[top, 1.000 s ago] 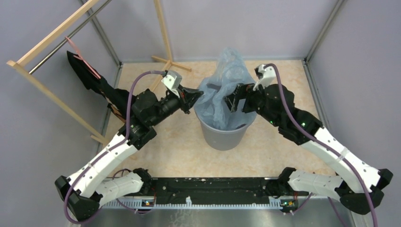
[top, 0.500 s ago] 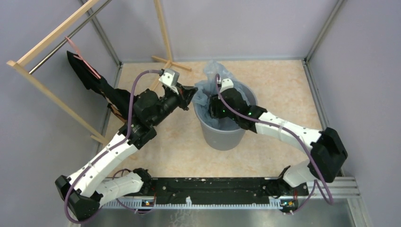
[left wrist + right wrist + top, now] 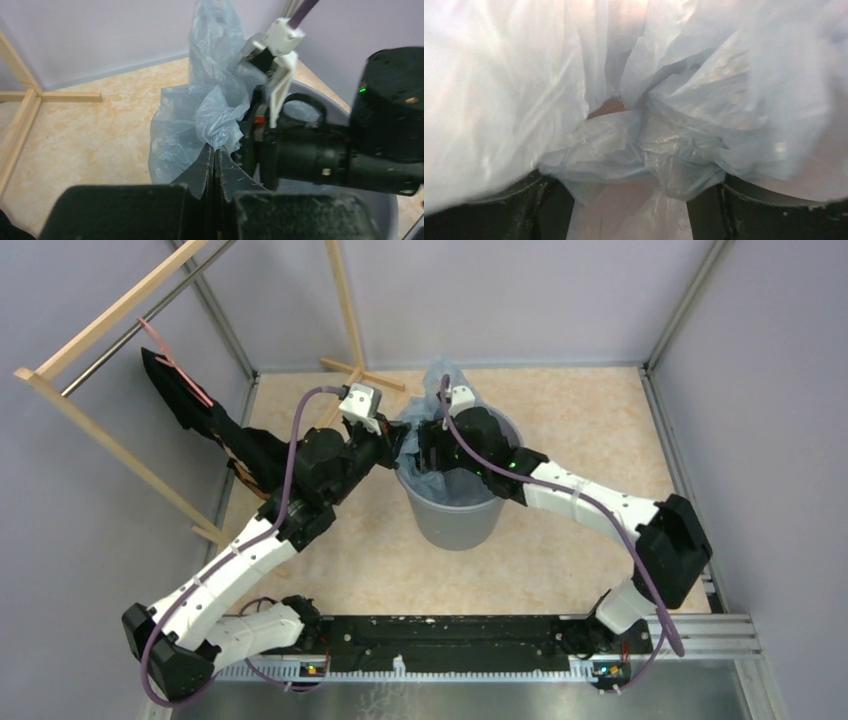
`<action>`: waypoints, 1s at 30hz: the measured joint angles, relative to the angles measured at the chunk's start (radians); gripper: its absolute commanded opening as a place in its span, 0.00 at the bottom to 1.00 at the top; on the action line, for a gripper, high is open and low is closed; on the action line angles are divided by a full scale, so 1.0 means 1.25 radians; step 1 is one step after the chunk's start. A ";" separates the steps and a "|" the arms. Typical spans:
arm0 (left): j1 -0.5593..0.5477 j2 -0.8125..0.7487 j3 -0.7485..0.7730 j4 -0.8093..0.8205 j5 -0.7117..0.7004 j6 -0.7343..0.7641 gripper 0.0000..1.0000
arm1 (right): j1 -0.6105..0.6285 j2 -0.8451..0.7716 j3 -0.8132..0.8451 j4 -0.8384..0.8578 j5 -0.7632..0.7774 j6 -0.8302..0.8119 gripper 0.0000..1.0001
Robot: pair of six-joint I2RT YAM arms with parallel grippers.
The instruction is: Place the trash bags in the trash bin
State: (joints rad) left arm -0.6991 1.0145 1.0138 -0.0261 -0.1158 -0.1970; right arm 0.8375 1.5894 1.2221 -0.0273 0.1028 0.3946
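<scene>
The pale-blue trash bag point(image 3: 441, 377) hangs partly inside the round grey trash bin point(image 3: 455, 528) at mid-table, with a crumpled peak rising behind the bin's far-left rim. My left gripper point(image 3: 397, 446) is at the bin's left rim, shut on a bunch of the bag film point(image 3: 220, 125). My right gripper point(image 3: 424, 450) reaches across the bin's mouth to its left side. In the right wrist view its fingers point(image 3: 541, 210) stand wide apart with film point(image 3: 634, 150) draped between and over them. The bin's rim point(image 3: 306, 89) shows behind the right wrist.
A wooden rack point(image 3: 110, 315) stands at the left with a black cloth point(image 3: 200, 412) and pink strap hanging on it. Its cross-shaped wooden foot point(image 3: 362, 375) lies to the left of the bin, towards the back. Grey walls enclose the table on three sides.
My right arm swung from the bin's right side across its mouth to the left rim. The bag's tall peak dropped lower into the bin. My left gripper kept its hold, shifting slightly.
</scene>
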 measured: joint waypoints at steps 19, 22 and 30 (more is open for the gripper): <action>0.000 -0.034 0.000 0.004 -0.001 -0.001 0.00 | -0.001 -0.310 0.009 -0.271 0.070 0.033 0.93; 0.000 -0.041 -0.002 0.008 -0.001 -0.003 0.00 | -0.010 -0.325 0.007 -0.252 0.067 0.058 0.77; 0.000 -0.056 -0.006 0.020 -0.004 -0.004 0.00 | -0.096 -0.288 -0.056 -0.116 0.000 0.212 0.62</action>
State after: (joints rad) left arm -0.6991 0.9443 1.0058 -0.0006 -0.1207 -0.2024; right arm 0.7174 1.2289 1.1526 -0.1719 0.1028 0.6594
